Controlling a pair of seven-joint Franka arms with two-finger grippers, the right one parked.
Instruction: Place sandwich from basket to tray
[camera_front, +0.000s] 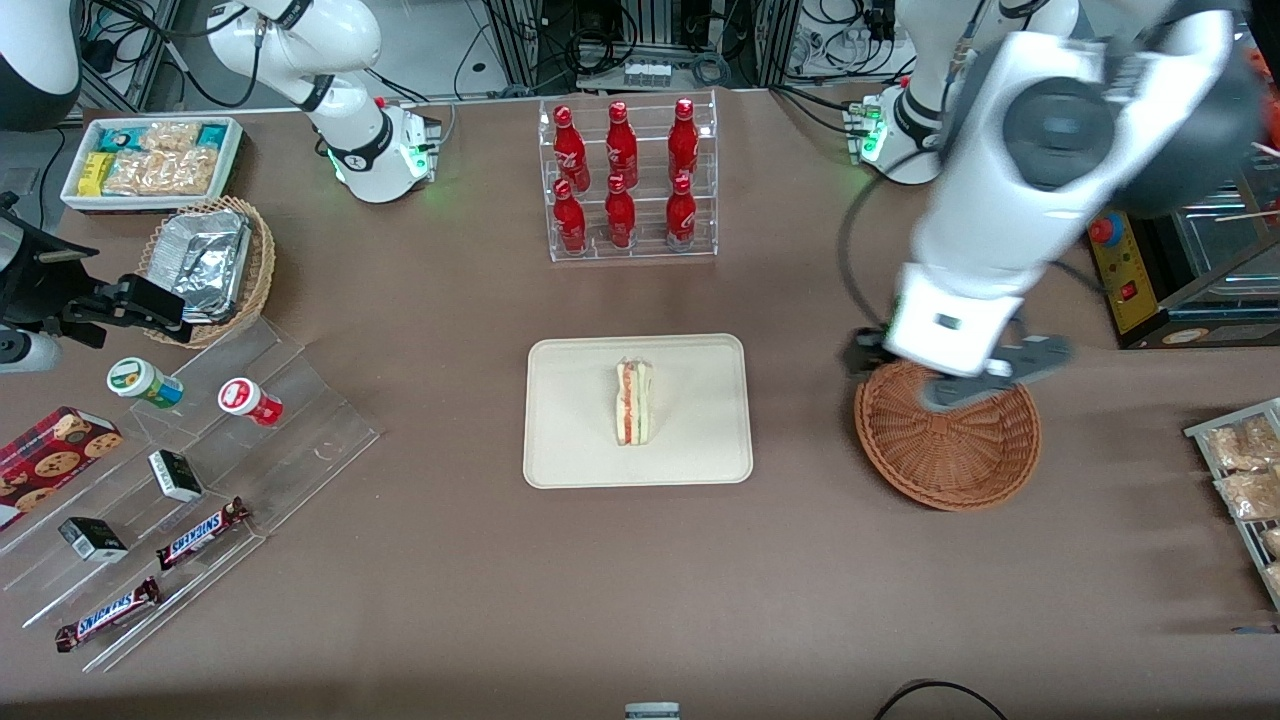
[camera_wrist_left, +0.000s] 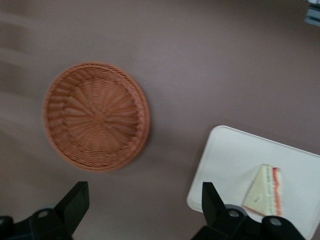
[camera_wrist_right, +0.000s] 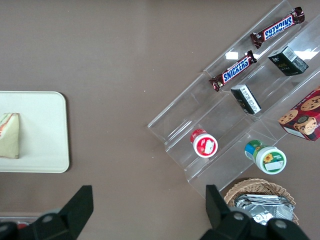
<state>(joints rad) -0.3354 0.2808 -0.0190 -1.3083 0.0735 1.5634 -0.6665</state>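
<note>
The sandwich (camera_front: 634, 402) lies on the cream tray (camera_front: 565, 450) in the middle of the table, its red and green filling edge showing. It also shows in the left wrist view (camera_wrist_left: 263, 190) on the tray (camera_wrist_left: 225, 160). The reddish-brown wicker basket (camera_front: 950, 450) stands empty beside the tray, toward the working arm's end; it also shows in the left wrist view (camera_wrist_left: 96, 116). My gripper (camera_front: 945, 375) hangs high above the basket's edge that is farther from the front camera. Its black fingers (camera_wrist_left: 75, 202) are spread wide with nothing between them.
A clear rack of red bottles (camera_front: 628, 180) stands farther from the front camera than the tray. A tan basket with foil trays (camera_front: 205, 262), a white snack bin (camera_front: 150, 160) and a clear stepped stand with snacks (camera_front: 190, 500) lie toward the parked arm's end. A snack rack (camera_front: 1245, 480) sits at the working arm's end.
</note>
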